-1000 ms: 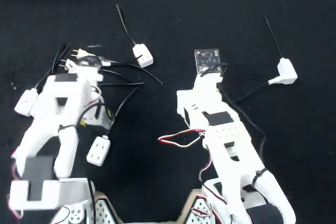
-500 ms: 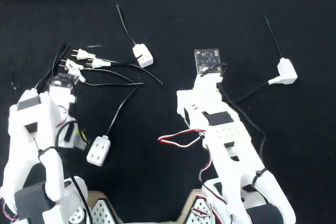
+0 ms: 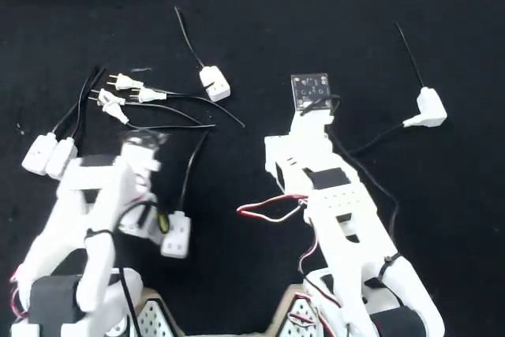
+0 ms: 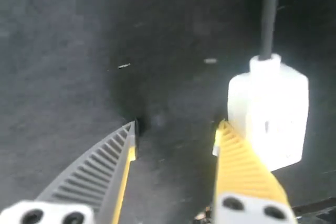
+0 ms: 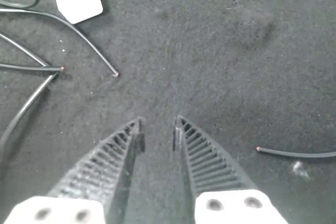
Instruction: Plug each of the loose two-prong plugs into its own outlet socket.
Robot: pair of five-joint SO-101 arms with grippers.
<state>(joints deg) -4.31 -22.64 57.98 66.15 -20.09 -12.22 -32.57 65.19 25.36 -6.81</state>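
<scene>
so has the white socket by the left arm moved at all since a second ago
Yes. In the high view the socket has slid toward the red wire loop on the right arm, which has stayed put.

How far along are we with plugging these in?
Done: one plug is in the socket at the right of the table. The other two-prong plugs lie loose at the far left of the table, none in a socket. In hand: the left gripper stands open beside a white outlet socket, gripping nothing. The right gripper is empty. Left: the three loose plugs.
</scene>
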